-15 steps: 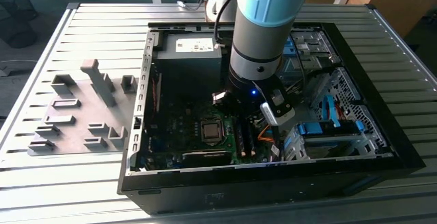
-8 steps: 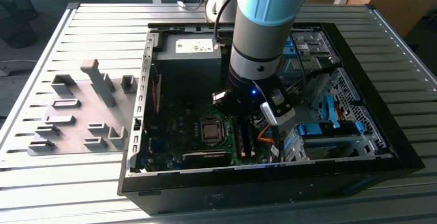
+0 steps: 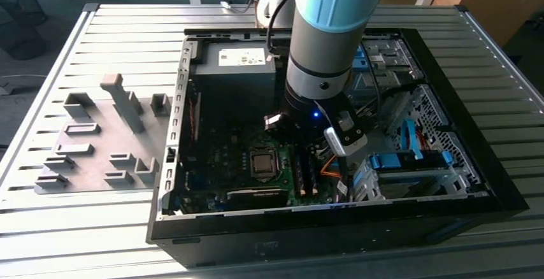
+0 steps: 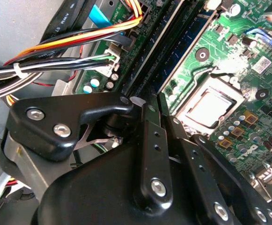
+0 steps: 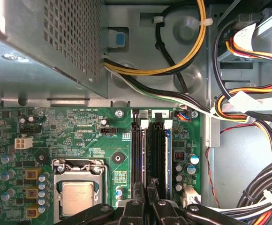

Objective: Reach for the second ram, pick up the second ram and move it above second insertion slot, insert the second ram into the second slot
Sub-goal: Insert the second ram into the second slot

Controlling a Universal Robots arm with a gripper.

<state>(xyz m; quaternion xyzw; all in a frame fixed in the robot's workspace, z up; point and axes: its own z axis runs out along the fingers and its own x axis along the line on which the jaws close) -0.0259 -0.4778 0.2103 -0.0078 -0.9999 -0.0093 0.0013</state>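
While the grey and pale-blue robot arm (image 3: 327, 43) reaches down into the open black computer case (image 3: 476, 183) on the slatted metal table (image 3: 102, 37), its black gripper (image 5: 147, 199) sits low over the green motherboard (image 5: 79, 136), right at the memory slots. In the first wrist view the two fingers are drawn close together with only a thin gap, pinching the top edge of the second ram (image 5: 155, 154), a long thin dark stick standing upright on its edge. That stick sits in line with the black slots, between another seated stick (image 5: 138, 150) on one side and a blue slot (image 5: 168, 154) on the other; whether it is fully seated cannot be told. In the second wrist view the black fingers (image 4: 150, 140) meet at the near end of the long slots. Just beside the slots lies the silver processor socket (image 5: 77, 194). A bundle of yellow, orange and black cables (image 5: 248, 101) runs past the board. On the exterior view's left, a grey fixture plate (image 3: 102, 145) with raised blocks lies on the table beside the case.
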